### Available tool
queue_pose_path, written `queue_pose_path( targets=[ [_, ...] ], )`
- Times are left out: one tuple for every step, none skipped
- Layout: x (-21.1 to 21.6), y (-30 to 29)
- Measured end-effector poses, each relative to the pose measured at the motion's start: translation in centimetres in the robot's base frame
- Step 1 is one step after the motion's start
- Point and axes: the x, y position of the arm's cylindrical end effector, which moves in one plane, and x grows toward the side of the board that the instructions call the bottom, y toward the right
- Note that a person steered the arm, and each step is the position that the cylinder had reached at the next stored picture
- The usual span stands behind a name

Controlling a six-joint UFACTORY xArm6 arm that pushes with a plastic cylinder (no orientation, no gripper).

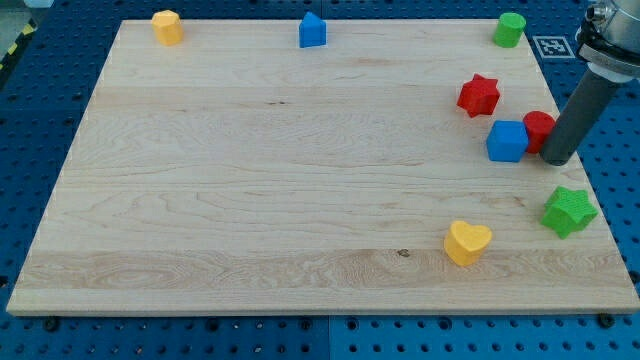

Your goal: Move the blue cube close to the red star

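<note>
The blue cube (507, 141) sits on the wooden board (280, 180) at the view's right. The red star (479, 95) lies a short way up and left of it, with a small gap between them. A red round block (539, 130) touches the cube's right side. My tip (557, 160) is at the end of the dark rod, just right of the red round block and right of the blue cube.
A green star (569, 211) lies below my tip near the right edge. A yellow heart (467, 242) is at the lower right. Along the top edge are a yellow block (167, 27), a blue house-shaped block (313, 31) and a green cylinder (509, 29).
</note>
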Motion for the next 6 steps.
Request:
queue_pose_path(
  targets=[
    [0.5,0.1],
    [0.5,-2.5],
    [-0.1,-6.5],
    [-1.3,-10.0],
    [-1.8,-11.3],
    [-1.0,-12.6]
  ],
)
